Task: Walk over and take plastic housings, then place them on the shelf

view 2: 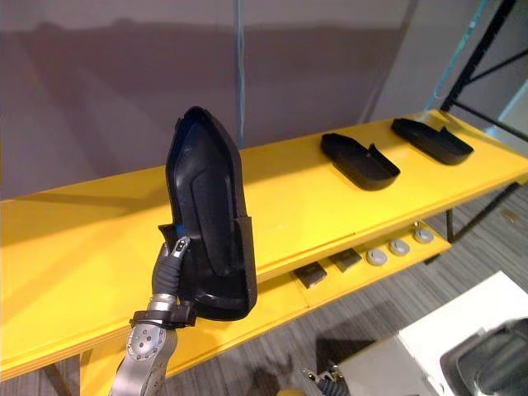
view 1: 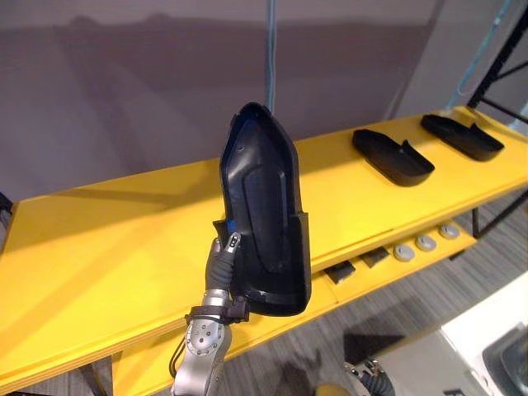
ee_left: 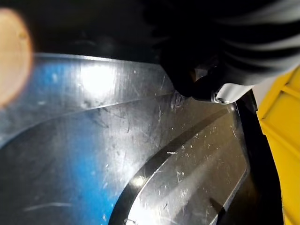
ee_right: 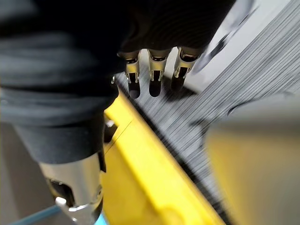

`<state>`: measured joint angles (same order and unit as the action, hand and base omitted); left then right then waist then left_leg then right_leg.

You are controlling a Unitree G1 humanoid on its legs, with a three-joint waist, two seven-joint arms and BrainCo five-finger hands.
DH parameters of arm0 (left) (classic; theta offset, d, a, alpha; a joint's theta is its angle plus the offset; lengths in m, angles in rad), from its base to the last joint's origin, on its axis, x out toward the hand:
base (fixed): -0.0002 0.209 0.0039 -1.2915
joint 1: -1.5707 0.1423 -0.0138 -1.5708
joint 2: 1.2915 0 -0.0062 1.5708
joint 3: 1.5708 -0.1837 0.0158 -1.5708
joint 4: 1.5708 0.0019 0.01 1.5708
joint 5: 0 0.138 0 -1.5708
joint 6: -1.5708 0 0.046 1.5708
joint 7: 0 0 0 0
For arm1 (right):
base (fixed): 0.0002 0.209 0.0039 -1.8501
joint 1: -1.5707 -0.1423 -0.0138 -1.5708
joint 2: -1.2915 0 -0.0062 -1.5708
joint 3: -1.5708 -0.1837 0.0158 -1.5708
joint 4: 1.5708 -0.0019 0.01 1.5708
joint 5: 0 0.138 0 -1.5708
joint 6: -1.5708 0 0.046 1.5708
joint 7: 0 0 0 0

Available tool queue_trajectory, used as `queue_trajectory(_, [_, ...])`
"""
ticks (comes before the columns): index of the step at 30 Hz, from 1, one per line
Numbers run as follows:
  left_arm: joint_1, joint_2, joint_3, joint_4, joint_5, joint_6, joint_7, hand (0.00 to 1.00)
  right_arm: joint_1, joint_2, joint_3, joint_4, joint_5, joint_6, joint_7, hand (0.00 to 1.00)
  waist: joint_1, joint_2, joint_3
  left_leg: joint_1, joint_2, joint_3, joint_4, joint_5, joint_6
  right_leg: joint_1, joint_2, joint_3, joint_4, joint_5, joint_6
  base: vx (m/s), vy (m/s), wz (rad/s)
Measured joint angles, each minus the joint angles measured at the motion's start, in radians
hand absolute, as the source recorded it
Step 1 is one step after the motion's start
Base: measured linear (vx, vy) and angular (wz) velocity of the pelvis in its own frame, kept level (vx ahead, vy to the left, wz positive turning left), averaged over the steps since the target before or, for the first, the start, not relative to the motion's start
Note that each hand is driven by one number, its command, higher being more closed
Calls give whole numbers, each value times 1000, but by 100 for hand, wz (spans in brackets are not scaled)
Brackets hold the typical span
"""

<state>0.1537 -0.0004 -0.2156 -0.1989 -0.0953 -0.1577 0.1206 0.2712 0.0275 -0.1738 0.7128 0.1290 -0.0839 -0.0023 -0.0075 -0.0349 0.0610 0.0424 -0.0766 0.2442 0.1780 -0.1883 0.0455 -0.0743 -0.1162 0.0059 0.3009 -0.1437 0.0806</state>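
Note:
I hold a black plastic housing point(view 1: 264, 206) upright by its lower end in my left hand point(view 1: 221, 266), whose fingers are curled round its edge. It hangs above the front of the yellow shelf point(view 1: 107, 247). In the left wrist view the housing's glossy inner face point(ee_left: 140, 154) shows close up, with a dark fingertip point(ee_left: 187, 82) pressed on it. Two more black housings point(view 1: 392, 155) point(view 1: 462, 136) lie flat on the shelf at the right. My right hand point(ee_right: 151, 70) hangs low beside the shelf's edge, fingers straight and holding nothing.
A lower yellow shelf carries three round silver parts point(view 1: 425, 242) and small black parts point(view 1: 356, 264). A white surface point(view 1: 483, 330) with a dark part on it stands at the lower right. A black rack frame point(view 1: 503, 58) rises at the far right.

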Motion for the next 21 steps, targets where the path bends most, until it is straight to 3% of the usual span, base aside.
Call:
queue_trajectory(3, [0,-9,-21,0,0,-1,-7,100,3,10,-1,0,0,1,3,0,-6,0,-25,18,43,38,14,-4,-10,48,39,0,-72,20,-9,209,-116,-19])
queue_trajectory(8, [-14,-30,-46,30,2,-3,-6,100,0,-8,-2,11,-22,1,2,0,-28,10,-43,76,59,40,-46,7,-51,109,63,-5,-144,32,-27,173,-69,-6])
queue_trajectory(11, [-59,-30,-45,109,6,1,6,100,-5,-16,-3,40,-29,1,3,0,-37,14,-47,99,59,26,-72,11,-55,139,66,-22,-176,36,-31,80,-20,11])
queue_trajectory(21, [-224,-17,96,364,40,55,146,100,-51,-33,-29,129,-40,2,2,0,-64,18,-51,101,58,-4,-99,52,-44,163,69,-46,-226,72,-39,-28,-29,7])
